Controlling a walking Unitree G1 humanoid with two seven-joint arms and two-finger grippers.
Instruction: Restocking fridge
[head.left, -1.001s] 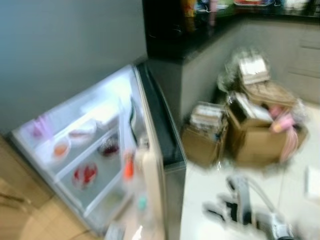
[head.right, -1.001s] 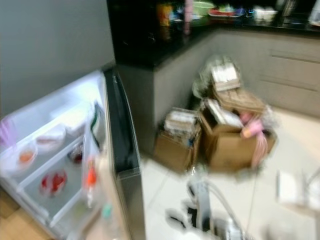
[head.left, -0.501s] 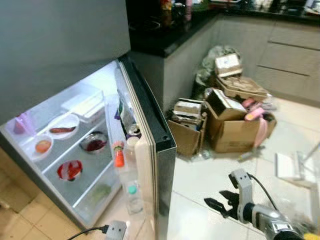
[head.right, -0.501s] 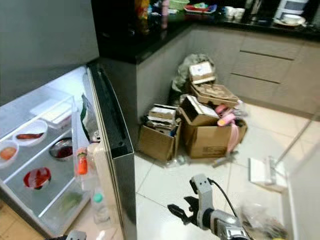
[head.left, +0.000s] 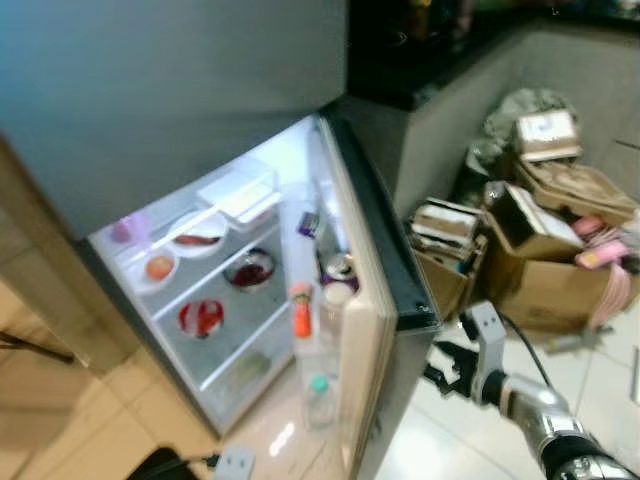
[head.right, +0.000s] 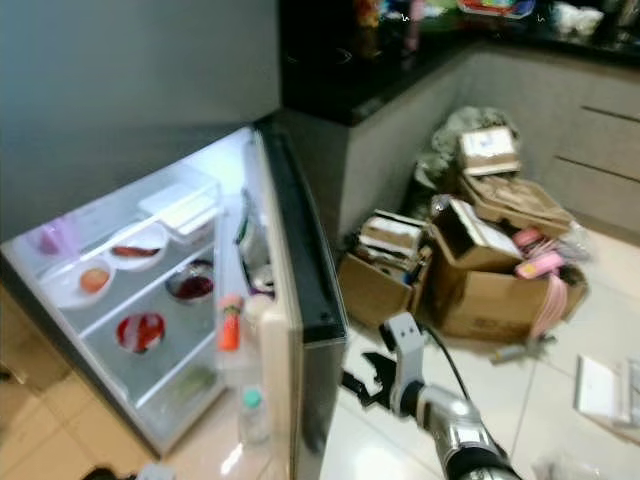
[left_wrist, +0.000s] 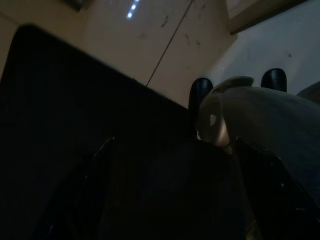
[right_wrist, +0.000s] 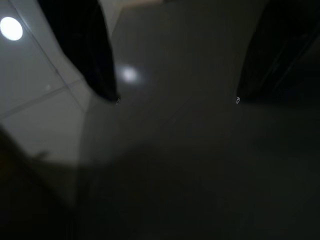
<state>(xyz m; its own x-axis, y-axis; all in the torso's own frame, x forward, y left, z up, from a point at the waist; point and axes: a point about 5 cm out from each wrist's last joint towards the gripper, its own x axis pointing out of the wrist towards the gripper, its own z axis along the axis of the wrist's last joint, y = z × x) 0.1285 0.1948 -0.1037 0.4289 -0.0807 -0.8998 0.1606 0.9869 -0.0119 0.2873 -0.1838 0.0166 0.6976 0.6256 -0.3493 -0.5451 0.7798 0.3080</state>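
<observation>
Trouble is waiting at the fridge door (head.right: 290, 290), which is standing open across the middle of the frame with my right gripper (head.right: 362, 384) hanging just beside its outer face, low and right of centre. I am judging that any careless swing of this arm could be knocking the door, and the door shelf is carrying an orange-capped bottle (head.right: 229, 322), a green-capped bottle (head.right: 251, 412) and a can (head.left: 338, 268) that could be toppling out onto the tiles. My left arm's wrist camera mount and its cable are showing at the bottom edge, left of centre.

My right gripper is holding nothing, its two black fingers spread apart and pointing toward the door; in the right wrist view they are framing only dim grey surface. My left gripper's state I cannot tell from its dark wrist view.

Fridge (head.left: 215, 260) itself is filling the left half of the frame, lit and open, with bowls (head.left: 203, 318) of food sitting on its shelves, well apart from my gripper beyond the door. Cardboard boxes (head.right: 480, 280) are piled at right, against the dark bench (head.right: 340, 75) in the upper part of the frame.
</observation>
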